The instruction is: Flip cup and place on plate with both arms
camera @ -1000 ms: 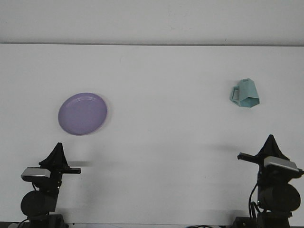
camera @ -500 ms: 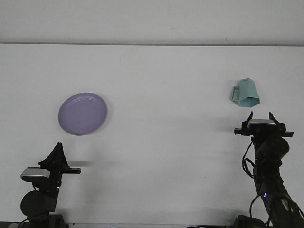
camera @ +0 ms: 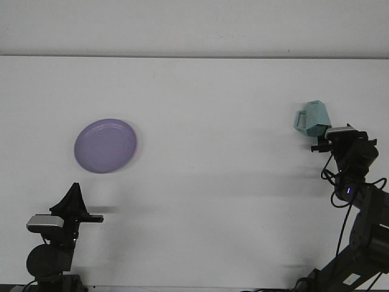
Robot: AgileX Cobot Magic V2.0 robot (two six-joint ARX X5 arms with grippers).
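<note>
A pale teal, angular-sided plastic cup [camera: 315,118] with a side handle lies on its side at the far right of the white table [camera: 219,109], well apart from the round lilac plate [camera: 106,145] on the table's left half. The right gripper [camera: 331,135] hangs at the cup's near right edge, its camera housing overlapping the cup's lower corner; from this front view it cannot be told whether its jaws are apart or together, nor whether they touch the cup at all. The left gripper [camera: 74,198] is parked low at the near left edge, pointing up, its jaws likewise unreadable from here.

The step in hand appears to be the right arm's approach for the first pick, with the flip and the placing not yet done. To do it well, the jaws would likely need to straddle one faceted wall or span the body squarely on two flat faces, since a grip across an edge could let the cup twist. The handle faces left, away from the arm, so coming in from the right side should keep it clear. A firm hold low on the body would leave room for the left arm to take the cup over after it is turned upright, before carrying it across to the plate
</note>
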